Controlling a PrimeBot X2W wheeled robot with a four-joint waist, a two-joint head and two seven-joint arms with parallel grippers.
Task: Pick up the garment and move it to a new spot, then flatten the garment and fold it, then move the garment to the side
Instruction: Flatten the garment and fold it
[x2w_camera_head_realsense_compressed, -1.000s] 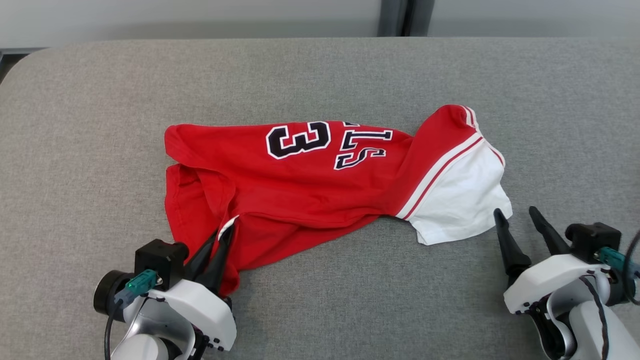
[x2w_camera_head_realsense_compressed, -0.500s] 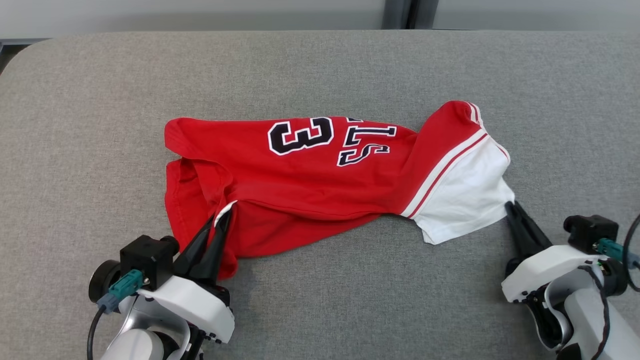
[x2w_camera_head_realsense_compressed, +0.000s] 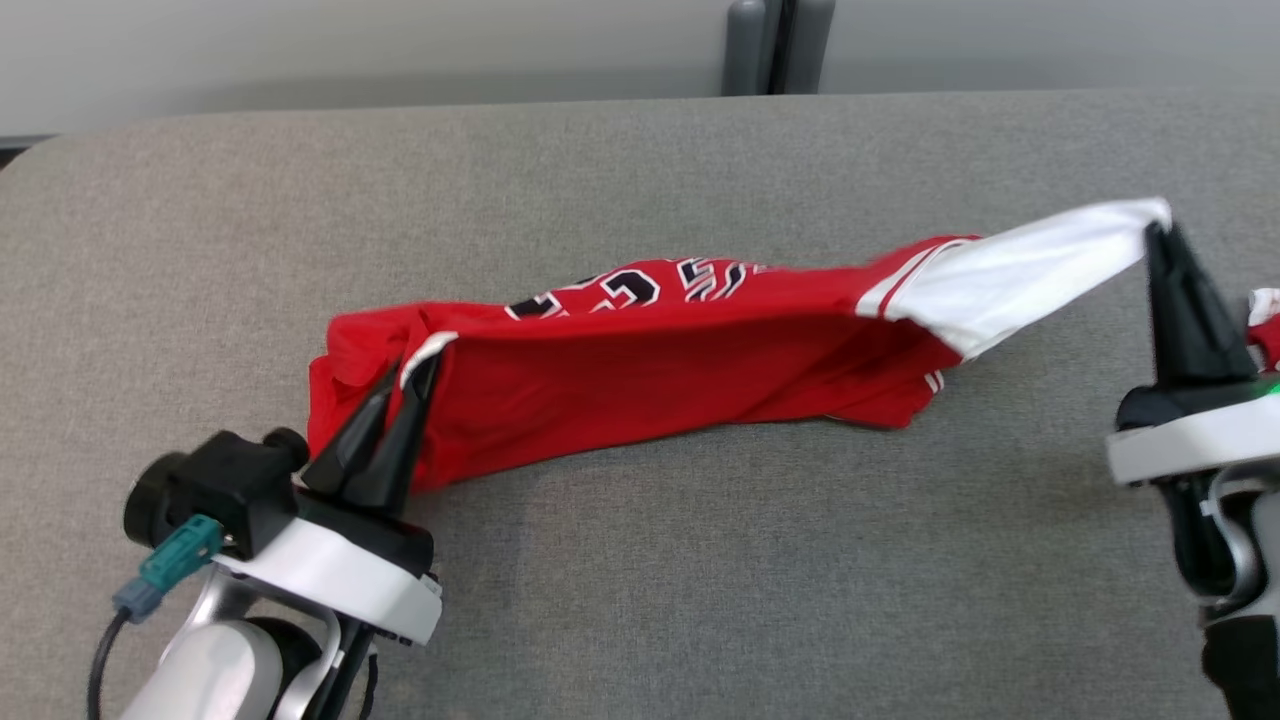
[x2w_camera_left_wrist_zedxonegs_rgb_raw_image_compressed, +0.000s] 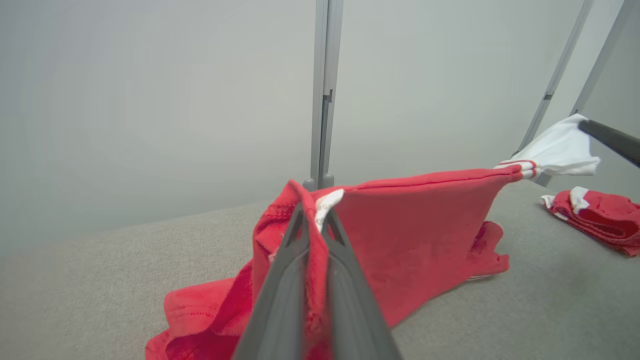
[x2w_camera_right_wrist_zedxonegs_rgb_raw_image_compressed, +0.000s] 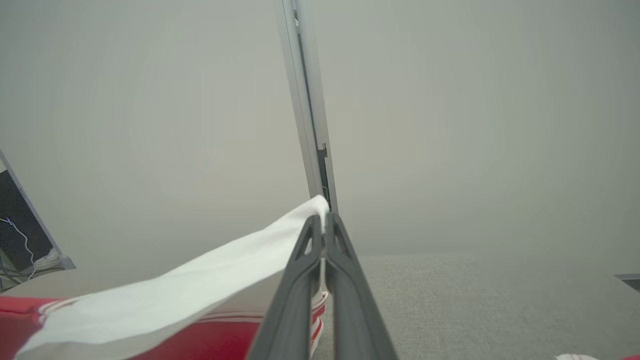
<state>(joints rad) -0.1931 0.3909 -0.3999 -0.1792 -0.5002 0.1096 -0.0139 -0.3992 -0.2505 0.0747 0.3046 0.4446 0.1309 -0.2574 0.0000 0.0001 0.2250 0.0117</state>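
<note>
Status: the pick-up step is in progress. The left gripper (x2w_camera_head_realsense_compressed: 413, 366) is closed on a red edge of the garment (x2w_camera_head_realsense_compressed: 640, 400), with a small white patch (x2w_camera_head_realsense_compressed: 428, 347) of the cloth pinched at its fingertips. The right gripper (x2w_camera_head_realsense_compressed: 1158, 232) is closed on the tip of the white sleeve (x2w_camera_head_realsense_compressed: 1010, 270). Between the two sets of jaws the upper edge of the garment runs raised and fairly taut. Below that edge the red body drapes down. Its lower hem, and a bunched portion just under and behind the left jaws, rest on the grey table (x2w_camera_head_realsense_compressed: 640, 600). Judged complete: both grips are made and the top edge is lifted. Judged outstanding: lifting the garment fully clear, carrying it to a new spot, flattening, folding, and moving it to the side. None of the cloth lies flat yet. Count: two grippers, both engaged on the same item. One garment is held, with one white sleeve visible. One separate red-and-white bundle of cloth (x2w_camera_left_wrist_zedxonegs_rgb_raw_image_compressed: 597, 220) lies on the table beyond the outer side of the right jaws, apart from the held garment. There is one table.
</note>
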